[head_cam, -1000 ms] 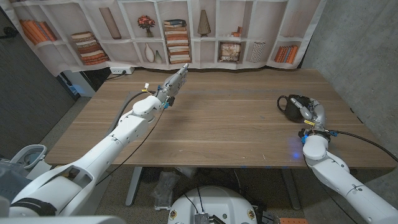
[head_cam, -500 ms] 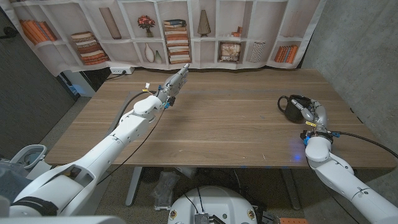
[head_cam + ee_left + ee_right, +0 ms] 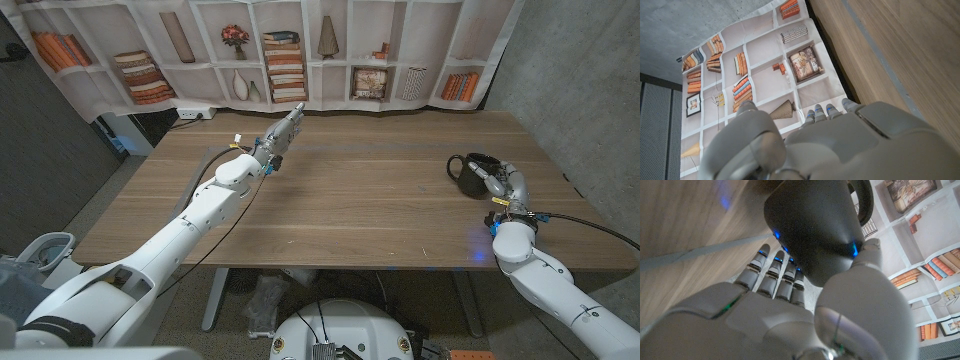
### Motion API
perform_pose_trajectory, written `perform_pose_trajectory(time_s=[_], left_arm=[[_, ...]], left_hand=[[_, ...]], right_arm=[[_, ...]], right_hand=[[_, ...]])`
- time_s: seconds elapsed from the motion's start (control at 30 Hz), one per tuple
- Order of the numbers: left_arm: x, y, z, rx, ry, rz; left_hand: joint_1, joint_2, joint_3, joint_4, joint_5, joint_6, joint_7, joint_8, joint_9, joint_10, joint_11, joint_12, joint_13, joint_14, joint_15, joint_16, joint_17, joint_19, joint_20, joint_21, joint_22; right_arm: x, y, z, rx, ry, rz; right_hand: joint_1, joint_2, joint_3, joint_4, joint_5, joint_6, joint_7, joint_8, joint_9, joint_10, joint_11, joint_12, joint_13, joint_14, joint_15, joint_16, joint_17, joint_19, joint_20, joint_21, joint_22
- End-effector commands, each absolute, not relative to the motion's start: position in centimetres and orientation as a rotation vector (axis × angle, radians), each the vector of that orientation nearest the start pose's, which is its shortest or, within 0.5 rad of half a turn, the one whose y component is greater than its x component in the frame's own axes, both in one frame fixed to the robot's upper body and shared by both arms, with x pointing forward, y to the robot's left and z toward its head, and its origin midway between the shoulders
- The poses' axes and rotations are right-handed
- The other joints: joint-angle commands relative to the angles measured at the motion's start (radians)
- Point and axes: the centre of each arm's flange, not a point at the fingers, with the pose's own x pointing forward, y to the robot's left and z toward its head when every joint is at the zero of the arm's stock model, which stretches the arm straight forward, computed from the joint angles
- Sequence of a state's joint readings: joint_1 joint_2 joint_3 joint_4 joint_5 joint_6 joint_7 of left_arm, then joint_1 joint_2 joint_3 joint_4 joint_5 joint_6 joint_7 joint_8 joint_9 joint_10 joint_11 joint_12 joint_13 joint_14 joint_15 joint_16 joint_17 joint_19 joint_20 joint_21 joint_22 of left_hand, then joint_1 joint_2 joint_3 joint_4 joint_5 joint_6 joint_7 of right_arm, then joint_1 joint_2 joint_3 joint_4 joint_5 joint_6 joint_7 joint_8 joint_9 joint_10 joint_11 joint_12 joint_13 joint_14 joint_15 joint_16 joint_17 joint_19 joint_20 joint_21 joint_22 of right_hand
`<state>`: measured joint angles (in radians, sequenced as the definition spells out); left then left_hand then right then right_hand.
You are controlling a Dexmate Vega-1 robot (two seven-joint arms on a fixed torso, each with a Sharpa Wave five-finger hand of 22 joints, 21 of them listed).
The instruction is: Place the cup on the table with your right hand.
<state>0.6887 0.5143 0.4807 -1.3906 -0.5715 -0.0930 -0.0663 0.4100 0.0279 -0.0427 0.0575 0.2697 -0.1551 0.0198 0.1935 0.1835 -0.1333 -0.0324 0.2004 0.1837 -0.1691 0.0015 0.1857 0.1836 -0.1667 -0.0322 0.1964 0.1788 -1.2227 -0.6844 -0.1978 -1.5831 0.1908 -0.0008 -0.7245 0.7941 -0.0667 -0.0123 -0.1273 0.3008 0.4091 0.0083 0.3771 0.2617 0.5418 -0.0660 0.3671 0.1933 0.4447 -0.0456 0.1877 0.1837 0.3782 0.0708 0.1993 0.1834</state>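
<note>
One black mug [image 3: 468, 172] sits on the wooden table [image 3: 370, 200] at about three o'clock, your right hand [image 3: 497, 180] wrapped around it, so you're at the release step: spread those fingers and back away without tipping it.

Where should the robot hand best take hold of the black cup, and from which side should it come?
Best around the rounded body of the black cup, coming from the robot's right, as the right robot hand does now. The handle sticks out toward the table's middle, so the side facing the right arm is smooth and free for thumb and fingers to wrap.
</note>
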Motion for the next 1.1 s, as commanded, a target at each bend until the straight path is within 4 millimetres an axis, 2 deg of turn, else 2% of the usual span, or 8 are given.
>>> perform_pose_trajectory(time_s=[0.03,0.57,0.73,0.83,1.1], left_arm=[[65.57,21.7,3.32,0.123,-0.563,-0.366],[65.42,21.57,3.28,0.123,-0.566,-0.365],[65.32,21.57,3.28,0.124,-0.566,-0.365],[65.28,21.57,3.29,0.127,-0.566,-0.364],[65.11,21.64,3.35,0.132,-0.568,-0.365]], left_hand=[[0.007,0.008,-0.007,0.002,-0.001,0.0,0.003,0.003,0.002,-0.006,0.001,0.004,0.005,-0.031,-0.003,0.003,0.002,-0.055,-0.032,0.005,0.004],[0.008,0.009,-0.009,0.002,-0.002,0.001,0.001,0.003,0.002,-0.006,-0.001,0.004,0.005,-0.031,-0.003,0.003,0.002,-0.057,-0.026,0.004,0.004],[0.008,0.01,-0.009,0.002,-0.002,0.001,0.002,0.003,0.002,-0.006,-0.001,0.004,0.005,-0.032,-0.003,0.003,0.002,-0.057,-0.024,0.004,0.004],[0.009,0.01,-0.01,0.002,-0.002,0.001,0.002,0.003,0.002,-0.006,0.0,0.004,0.005,-0.032,-0.003,0.003,0.002,-0.057,-0.024,0.004,0.004],[0.009,0.011,-0.011,0.002,-0.003,0.002,0.002,0.003,0.002,-0.007,0.003,0.004,0.005,-0.032,-0.002,0.003,0.002,-0.055,-0.029,0.005,0.004]], right_arm=[[56.21,-41.92,-12.34,-0.405,-0.428,-0.59],[55.8,-41.99,-12.59,-0.426,-0.409,-0.569],[55.8,-42.04,-12.74,-0.421,-0.393,-0.559],[55.84,-42.02,-13.01,-0.422,-0.394,-0.554],[55.72,-41.94,-12.99,-0.424,-0.386,-0.548]], right_hand=[[0.133,0.136,0.01,0.022,0.009,0.142,-0.155,-0.013,-0.002,0.073,-0.08,-0.007,0.006,-0.017,-0.07,-0.005,0.003,-0.006,0.004,-0.003,0.003],[0.103,0.123,-0.008,0.035,0.01,0.099,-0.149,-0.044,-0.009,0.024,-0.063,-0.03,0.008,-0.053,-0.05,-0.008,0.005,-0.035,0.025,-0.008,0.003],[0.09,0.118,-0.015,0.041,0.012,0.081,-0.149,-0.057,-0.012,-0.009,-0.058,-0.044,0.009,-0.074,-0.041,-0.01,0.006,-0.047,0.038,-0.009,0.003],[0.08,0.116,-0.02,0.045,0.013,0.065,-0.15,-0.068,-0.014,-0.035,-0.055,-0.055,0.01,-0.092,-0.032,-0.011,0.006,-0.056,0.058,-0.009,0.003],[0.069,0.112,-0.027,0.049,0.017,0.034,-0.149,-0.087,-0.018,-0.082,-0.035,-0.074,0.011,-0.123,-0.015,-0.013,0.007,-0.064,0.073,-0.008,0.004]])
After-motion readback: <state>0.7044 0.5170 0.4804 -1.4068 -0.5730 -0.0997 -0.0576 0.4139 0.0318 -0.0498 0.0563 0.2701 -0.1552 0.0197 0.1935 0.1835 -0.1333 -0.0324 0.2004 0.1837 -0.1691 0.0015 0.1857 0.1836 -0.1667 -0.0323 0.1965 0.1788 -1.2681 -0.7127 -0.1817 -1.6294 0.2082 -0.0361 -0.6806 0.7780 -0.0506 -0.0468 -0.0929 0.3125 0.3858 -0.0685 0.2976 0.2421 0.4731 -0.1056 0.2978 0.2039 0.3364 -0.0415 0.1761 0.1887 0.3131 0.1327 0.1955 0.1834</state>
